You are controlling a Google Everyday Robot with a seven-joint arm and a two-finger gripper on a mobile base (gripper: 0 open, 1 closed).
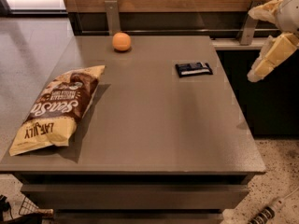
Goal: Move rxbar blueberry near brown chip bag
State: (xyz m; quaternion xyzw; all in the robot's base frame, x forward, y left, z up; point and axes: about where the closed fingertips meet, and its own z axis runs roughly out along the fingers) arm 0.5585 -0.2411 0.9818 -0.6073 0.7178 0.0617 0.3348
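Note:
The rxbar blueberry (194, 69), a small flat dark navy bar with white lettering, lies on the grey table (154, 120) at the back right. The brown chip bag (58, 106) lies flat at the table's left front, brown in the middle with cream-yellow ends. My gripper (262, 38) hangs in the air past the table's right edge, to the right of the bar and higher than it. Its cream fingers (268, 57) are spread apart and hold nothing.
An orange round fruit (121, 41) sits at the table's back, left of the bar. A wooden wall with metal brackets (112, 15) runs behind the table. A dark cabinet (275, 101) stands to the right. A power strip (266, 213) lies on the floor at the lower right.

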